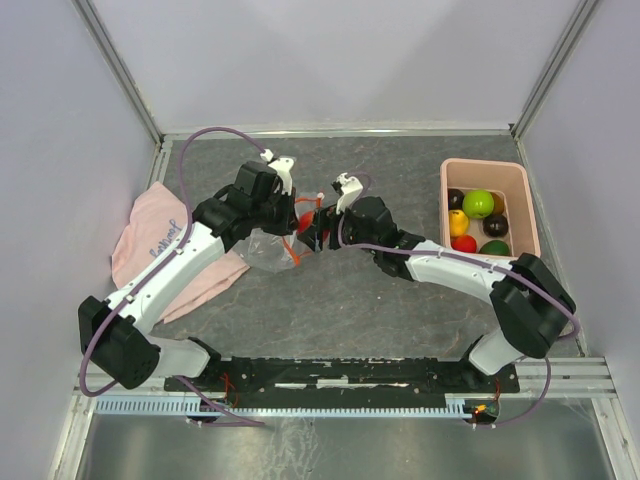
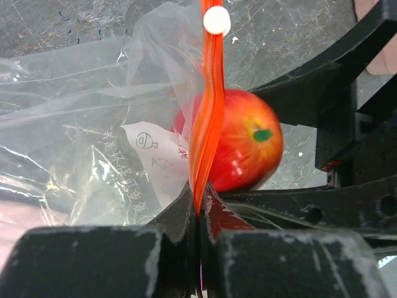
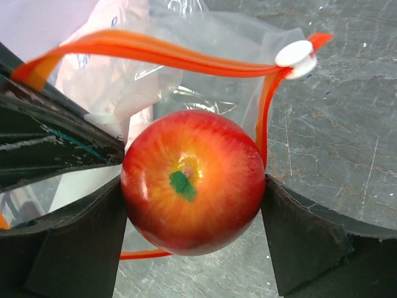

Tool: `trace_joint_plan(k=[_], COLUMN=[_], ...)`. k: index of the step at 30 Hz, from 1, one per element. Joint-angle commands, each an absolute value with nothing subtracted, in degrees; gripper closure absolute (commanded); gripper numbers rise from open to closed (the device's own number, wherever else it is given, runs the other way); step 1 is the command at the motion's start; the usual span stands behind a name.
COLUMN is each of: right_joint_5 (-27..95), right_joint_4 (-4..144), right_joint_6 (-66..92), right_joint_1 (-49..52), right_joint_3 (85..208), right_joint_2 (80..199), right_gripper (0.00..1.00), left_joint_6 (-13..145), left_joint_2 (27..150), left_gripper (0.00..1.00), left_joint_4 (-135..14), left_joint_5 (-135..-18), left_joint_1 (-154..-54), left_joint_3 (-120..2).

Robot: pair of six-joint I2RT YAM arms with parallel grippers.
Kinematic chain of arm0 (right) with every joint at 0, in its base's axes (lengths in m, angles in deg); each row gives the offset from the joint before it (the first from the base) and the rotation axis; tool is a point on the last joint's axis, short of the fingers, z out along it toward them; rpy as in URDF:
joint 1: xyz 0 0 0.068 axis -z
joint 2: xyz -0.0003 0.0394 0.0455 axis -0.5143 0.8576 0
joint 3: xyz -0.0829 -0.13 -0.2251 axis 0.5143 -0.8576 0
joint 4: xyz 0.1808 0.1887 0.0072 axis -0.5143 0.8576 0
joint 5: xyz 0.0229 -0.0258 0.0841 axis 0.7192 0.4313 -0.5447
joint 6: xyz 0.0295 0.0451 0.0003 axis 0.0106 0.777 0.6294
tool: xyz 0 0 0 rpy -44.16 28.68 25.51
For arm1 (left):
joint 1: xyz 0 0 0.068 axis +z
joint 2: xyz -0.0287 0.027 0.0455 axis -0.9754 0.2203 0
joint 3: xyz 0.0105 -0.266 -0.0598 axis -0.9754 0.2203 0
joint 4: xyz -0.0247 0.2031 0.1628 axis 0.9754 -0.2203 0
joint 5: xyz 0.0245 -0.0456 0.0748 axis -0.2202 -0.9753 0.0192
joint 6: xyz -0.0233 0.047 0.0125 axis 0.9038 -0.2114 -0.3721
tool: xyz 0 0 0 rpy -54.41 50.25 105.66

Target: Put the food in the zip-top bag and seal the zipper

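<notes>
Item: glossy red-and-yellow toy apple (image 3: 192,189), clamped between the widely spread jaws of the right gripper (image 3: 193,211) at the mouth of the small clear crinkly zip-top bag (image 2: 74,124), left of table centre. Thin orange zipper strip (image 3: 155,53) gapes around it, small white slider (image 3: 295,56) at its end. Left gripper (image 2: 198,214), jaws pressed together, pinches one lip. Step, as I judge: loading the first fruit; next, push deeper, then release. White bag label (image 2: 158,155): printed characters, unreadable. Far right: pink rectangular plastic bin (image 1: 480,165) of toy fruits (image 1: 478,204). Left: pink cloth (image 1: 150,235), script illegible.

Dark grey stone-patterned desk (image 1: 350,300) carries a crumpled pink cloth (image 1: 150,235) at left, the clear zip-top bag (image 1: 262,250) just beside it, a pink bin (image 1: 480,163) at right
</notes>
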State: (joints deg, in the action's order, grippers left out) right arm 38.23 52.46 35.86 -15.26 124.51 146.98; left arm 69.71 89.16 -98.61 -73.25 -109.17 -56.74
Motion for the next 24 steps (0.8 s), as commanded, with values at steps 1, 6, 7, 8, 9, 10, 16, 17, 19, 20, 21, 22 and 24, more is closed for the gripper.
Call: trace_joint_plan(k=[1, 6, 7, 8, 9, 10, 16, 17, 19, 20, 21, 22, 24], right_joint_5=[32.16, 30.25, 29.98, 29.47, 28.80, 28.11, 26.33, 25.70, 25.44, 25.38, 25.40, 25.75, 28.06], right_joint_4=[47.95, 46.22, 45.03, 43.78, 42.79, 41.90, 39.94, 39.65, 40.06, 40.71, 41.74, 43.04, 43.14], right_joint_6=[31.11, 27.81, 27.89, 28.05, 27.95, 27.55, 23.92, 23.61, 22.39, 21.64, 20.76, 19.95, 19.21], right_joint_1=[-15.60, -16.16, -16.16, -16.22, -16.31, -16.47, -17.85, -18.02, -18.38, -18.50, -18.59, -18.66, -18.66], right_joint_3=[125.98, 125.22, 124.84, 124.56, 124.43, 124.53, 125.90, 125.90, 125.75, 125.73, 125.78, 125.81, 124.88], right_joint_2=[147.48, 147.80, 147.63, 147.50, 147.41, 147.48, 148.66, 148.61, 147.91, 147.49, 147.17, 146.76, 145.52], right_gripper=[0.35, 0.33, 0.32, 0.31, 0.31, 0.31, 0.31, 0.30, 0.30, 0.29, 0.29, 0.30, 0.31], left_joint_6=[70.70, 71.07, 71.13, 71.22, 71.18, 71.26, 71.94, 71.97, 71.62, 71.42, 71.17, 71.04, 71.12], left_joint_2=[87.92, 88.14, 88.26, 88.42, 88.62, 88.88, 89.62, 89.73, 90.11, 90.28, 90.40, 90.55, 90.69], left_gripper=[0.97, 0.97, 0.97, 0.97, 0.97, 0.97, 0.97, 0.97, 0.97, 0.97, 0.97, 0.97, 0.97], left_joint_4=[-95.37, -94.90, -94.88, -94.83, -94.82, -94.76, -93.30, -93.17, -93.58, -93.85, -94.28, -94.67, -95.10], left_joint_5=[-76.21, -77.63, -77.91, -78.39, -78.92, -79.34, -85.42, -86.09, -86.55, -86.52, -86.66, -86.88, -88.24], left_joint_1=[-109.14, -109.09, -109.16, -109.10, -109.11, -109.09, -109.09, -109.16, -109.14, -109.16, -109.18, -109.26, -109.69], left_joint_3=[-57.06, -56.89, -56.86, -56.86, -56.88, -56.88, -56.63, -56.68, -57.02, -57.38, -57.73, -58.27, -59.23])
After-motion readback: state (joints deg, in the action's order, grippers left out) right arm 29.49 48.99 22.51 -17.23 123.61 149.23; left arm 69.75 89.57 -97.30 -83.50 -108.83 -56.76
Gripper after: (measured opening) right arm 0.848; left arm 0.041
